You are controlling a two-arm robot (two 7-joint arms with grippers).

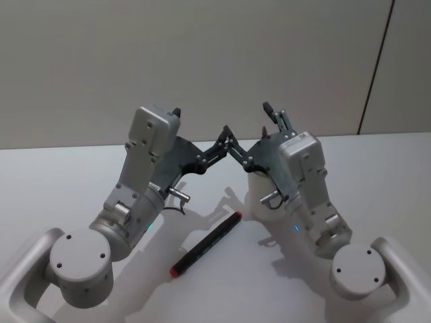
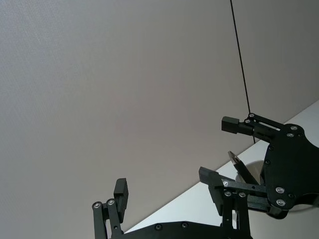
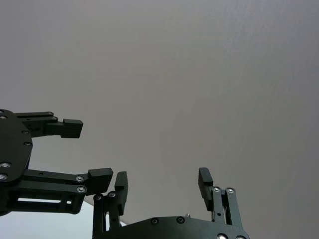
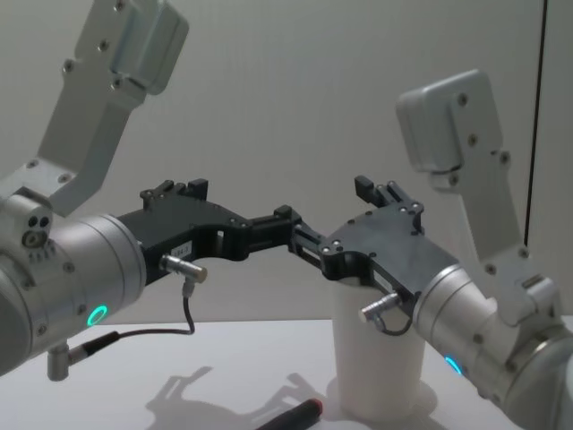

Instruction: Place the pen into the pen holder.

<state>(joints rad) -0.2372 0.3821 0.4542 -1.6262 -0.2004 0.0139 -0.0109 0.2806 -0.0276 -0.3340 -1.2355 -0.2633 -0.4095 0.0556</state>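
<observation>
1. On the tabletop (image 1: 377, 182) between your two arms, the black pen (image 1: 205, 243) with a red end lies flat and untouched.
2. The pen holder (image 4: 376, 367), a white paper cup, stands upright just behind your right arm, with another pen standing in it.
3. Your left end effector (image 2: 164, 181) is raised off the tabletop, fingers spread and empty.
4. Your right end effector (image 3: 163, 178) is raised too, open and empty, facing the left one with their fingertips close together.
</observation>
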